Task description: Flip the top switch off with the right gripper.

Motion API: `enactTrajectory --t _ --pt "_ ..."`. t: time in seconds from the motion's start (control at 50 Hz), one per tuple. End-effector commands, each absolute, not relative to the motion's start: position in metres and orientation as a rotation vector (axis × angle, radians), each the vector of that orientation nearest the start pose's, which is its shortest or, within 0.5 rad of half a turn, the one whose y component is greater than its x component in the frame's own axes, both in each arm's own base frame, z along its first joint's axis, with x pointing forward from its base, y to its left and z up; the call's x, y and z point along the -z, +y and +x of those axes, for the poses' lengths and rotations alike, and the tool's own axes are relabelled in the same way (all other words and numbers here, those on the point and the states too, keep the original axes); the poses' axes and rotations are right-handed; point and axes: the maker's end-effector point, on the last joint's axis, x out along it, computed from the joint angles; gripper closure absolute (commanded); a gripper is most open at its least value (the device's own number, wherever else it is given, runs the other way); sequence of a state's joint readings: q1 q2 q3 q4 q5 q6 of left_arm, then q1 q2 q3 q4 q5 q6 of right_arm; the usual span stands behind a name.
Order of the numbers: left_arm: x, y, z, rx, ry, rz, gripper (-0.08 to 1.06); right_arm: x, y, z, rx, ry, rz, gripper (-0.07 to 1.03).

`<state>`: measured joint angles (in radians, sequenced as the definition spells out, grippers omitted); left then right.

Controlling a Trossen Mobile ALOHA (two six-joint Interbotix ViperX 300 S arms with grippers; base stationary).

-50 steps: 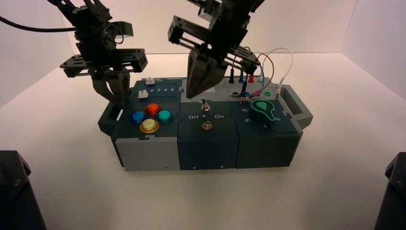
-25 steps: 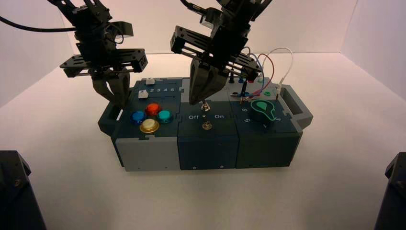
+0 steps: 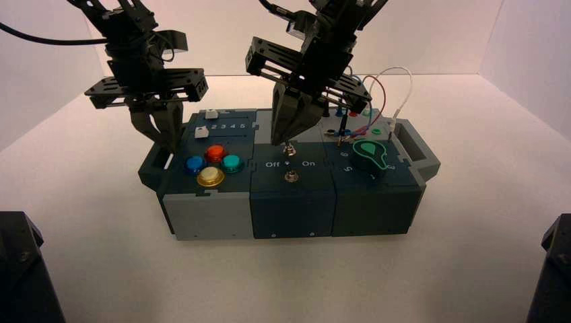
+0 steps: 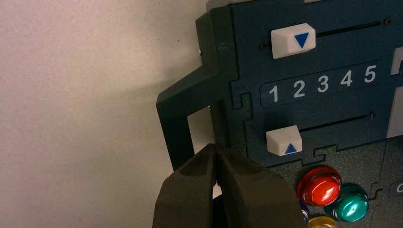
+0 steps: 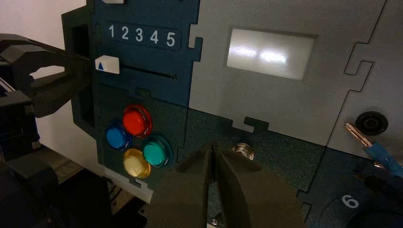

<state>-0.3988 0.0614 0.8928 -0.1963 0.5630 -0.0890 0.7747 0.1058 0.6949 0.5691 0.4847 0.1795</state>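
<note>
Numerals 1 2 3 4 5 run in white across a dark blue panel (image 4: 332, 66), on the side of the red push button (image 3: 215, 153) farther from the camera. Two faceted white slider caps (image 4: 293, 41) (image 4: 284, 140), each bearing a blue triangle, sit at the row's "1" end.

Right of the red button is the top switch (image 3: 289, 149), a small metal toggle (its ring nut glints) on a speckled dark panel. The right gripper (image 3: 276, 142) hangs beside that switch, also right of the red button, its long tapering jaws pressed together into a wedge; whether they touch the toggle, I cannot tell.

Left of the red button, the left gripper (image 3: 174, 149) idles by the box's open handle (image 4: 178, 123), jaw tips together.

Glossy blue (image 3: 194, 165), green (image 3: 231, 163) and yellow (image 3: 210, 176) domes cluster around the red one. Farther right, a white "6" (image 5: 350, 201) lies near the green-trimmed knob (image 3: 369, 156).
</note>
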Motion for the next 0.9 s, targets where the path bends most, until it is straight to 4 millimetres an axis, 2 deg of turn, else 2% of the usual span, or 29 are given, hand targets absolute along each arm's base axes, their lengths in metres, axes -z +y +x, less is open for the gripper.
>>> enactTrajectory --t 0.02,0.28,0.6,0.74,0.9 --pt "0.011 -0.117 0.229 0.221 1.573 0.064 1.01 -0.049 0.278 0.239 -0.408 1.419 0.254 0.99" --pt "0.011 -0.117 0.228 0.221 1.575 0.064 1.01 -0.047 0.261 0.237 -0.379 1.416 0.253 0.99" --pt "0.012 -0.117 0.228 0.221 1.577 0.067 1.01 -0.046 0.262 0.241 -0.384 1.394 0.248 0.99" --pt "0.012 -0.117 0.228 0.219 1.577 0.066 1.01 -0.062 0.273 0.240 -0.422 1.379 0.258 0.99" --pt "0.011 -0.117 0.229 0.220 1.574 0.065 1.01 -0.082 0.277 0.225 -0.467 1.388 0.263 0.99"
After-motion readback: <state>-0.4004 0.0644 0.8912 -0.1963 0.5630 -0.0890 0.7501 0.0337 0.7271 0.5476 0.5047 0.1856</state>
